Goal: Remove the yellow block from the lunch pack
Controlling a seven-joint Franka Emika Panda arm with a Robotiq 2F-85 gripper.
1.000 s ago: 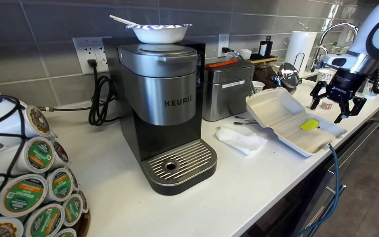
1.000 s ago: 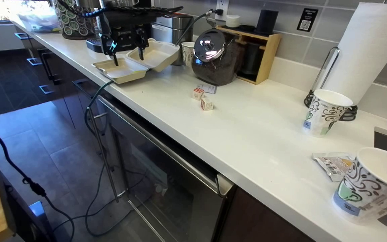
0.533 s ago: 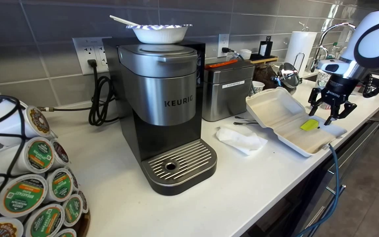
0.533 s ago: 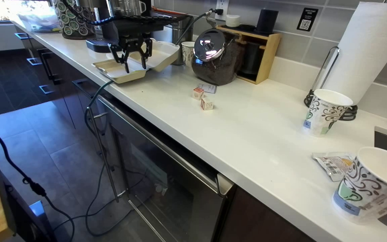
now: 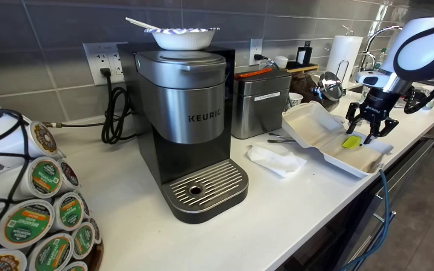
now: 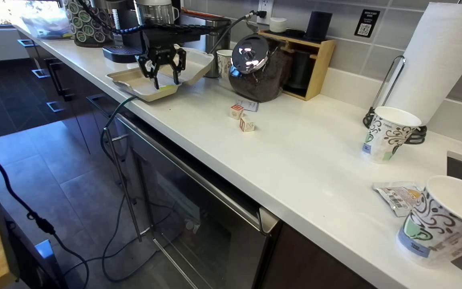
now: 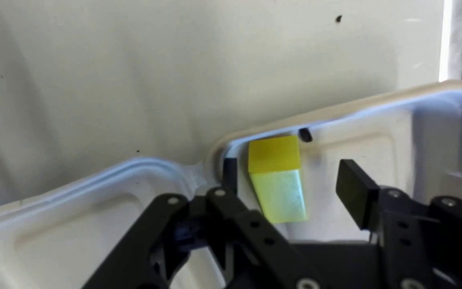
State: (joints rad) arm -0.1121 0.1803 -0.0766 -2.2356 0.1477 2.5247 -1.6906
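Wrist view: the yellow block [image 7: 277, 178] lies inside the lunch pack [image 7: 375, 148], near its rim. End effector [image 7: 293, 180] over the lunch pack, jaws well apart, block showing between them.

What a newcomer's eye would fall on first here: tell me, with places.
Probably the big Keurig coffee maker, on the white counter just left of centre in an exterior view. Next, likely the bright yellow block, vivid inside the pale, open lunch pack. In the wrist view, the open black pincer frames that block on both sides.
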